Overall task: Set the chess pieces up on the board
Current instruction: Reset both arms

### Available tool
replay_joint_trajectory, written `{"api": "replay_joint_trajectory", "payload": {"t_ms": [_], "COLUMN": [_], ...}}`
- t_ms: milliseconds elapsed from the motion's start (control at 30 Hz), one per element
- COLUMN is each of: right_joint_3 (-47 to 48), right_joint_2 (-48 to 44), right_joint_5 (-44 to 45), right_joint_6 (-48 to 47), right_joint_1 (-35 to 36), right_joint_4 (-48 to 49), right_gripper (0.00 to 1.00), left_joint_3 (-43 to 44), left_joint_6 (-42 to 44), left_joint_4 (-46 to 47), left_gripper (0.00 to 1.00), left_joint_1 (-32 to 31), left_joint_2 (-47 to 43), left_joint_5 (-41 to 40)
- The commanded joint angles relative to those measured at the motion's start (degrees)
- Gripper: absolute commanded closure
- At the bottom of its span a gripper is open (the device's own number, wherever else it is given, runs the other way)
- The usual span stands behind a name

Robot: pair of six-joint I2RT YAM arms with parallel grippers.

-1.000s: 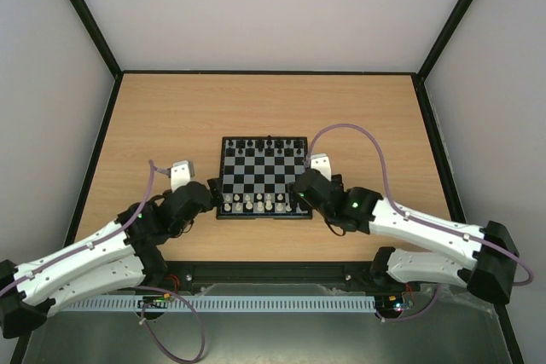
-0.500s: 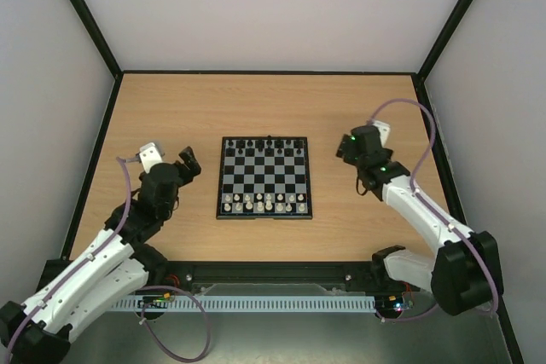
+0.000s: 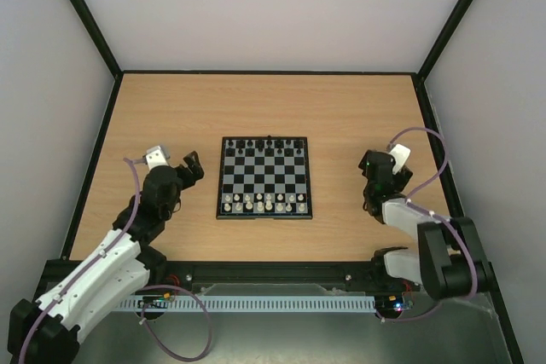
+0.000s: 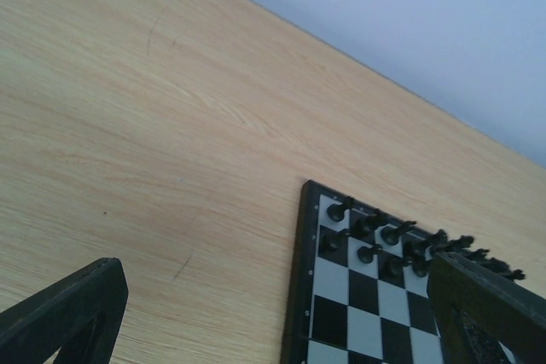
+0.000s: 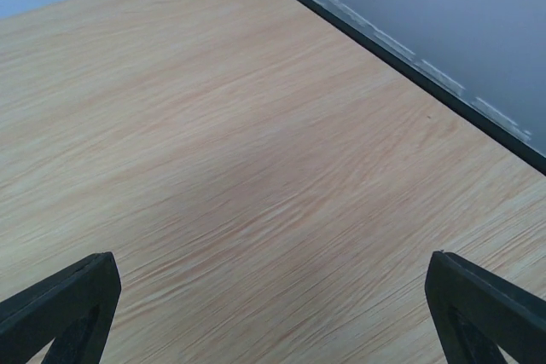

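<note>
A: Where is the board (image 3: 264, 178)?

B: At the middle of the table (image 3: 256, 104), square to its edges; black and pale grey checks inside a thin black rim.

A: And the chessmen?

B: The black men (image 3: 264, 144) stand along the far side; the left wrist view shows them in two ranks at one corner, slim and glossy; the white men (image 3: 263, 202) stand along the near side, small and pale, too tiny to tell one kind from another.

A: Any lettering on it?

B: None that I can read at this size; the rim looks plain.

A: The arms?

B: The left gripper (image 4: 273, 270) sits left of the board, well apart from it, its jaws spread wide with nothing between them; its camera looks over bare wood to the board's far left corner. The right gripper (image 5: 271, 279) is off to the right of the board, also spread wide and holding nothing; beyond its fingers (image 5: 64, 309) lie only wood grain and the black frame (image 5: 401, 61) at the foot of the wall (image 5: 444, 14).
</note>
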Motion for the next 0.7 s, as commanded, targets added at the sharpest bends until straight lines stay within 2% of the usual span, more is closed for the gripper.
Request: {"api": "replay_joint_trajectory", "payload": {"t_ms": [0,200,367,433,467,500,567,600,667], "right_joint_3": [-1.68,-0.66,-2.38,-6.22,-9.52,-11.77,-10.74,-10.82,-9.53], "right_joint_2": [8.72,17.40,16.93,16.76,18.41,20.00,17.59,18.63,18.62], "right_joint_5": [0.92,-5.27,-10.92,-16.11,-17.91,-16.84,-13.73,-13.78,-15.06], "right_joint_6": [-3.04,-7.15,-9.47,-11.60,-12.79,-13.13,-10.67,-11.10,-12.60], "right_joint_1": [-4.31,-6.20,-6.19,-6.21,-6.19,-6.19,-6.26,-6.17,-5.55], "right_joint_4": [19.90,30.72,34.40,41.95,49.86,55.04,48.51,50.87,48.38], "right_gripper": [0.01,0.01,0.02,0.01,0.01,0.01,0.01,0.01,0.01], "left_joint_3": [-1.85,-4.55,-6.95,-7.61,-7.50,-7.22,-6.61,-6.60,-7.38], "left_joint_6": [1.48,2.83,3.57,3.90,4.01,4.26,4.76,4.98,7.21], "left_joint_4": [6.86,12.21,17.02,19.45,20.12,20.52,20.81,21.09,23.41], "left_gripper": [0.01,0.01,0.01,0.01,0.01,0.01,0.01,0.01,0.01], "left_joint_1": [2.99,5.98,8.60,9.00,9.14,9.26,9.34,9.36,9.35], "left_joint_2": [2.87,5.69,8.56,10.22,11.19,12.04,13.27,13.53,13.04], "left_joint_5": [4.53,7.19,8.41,8.08,7.47,6.86,5.01,3.74,2.07]}}
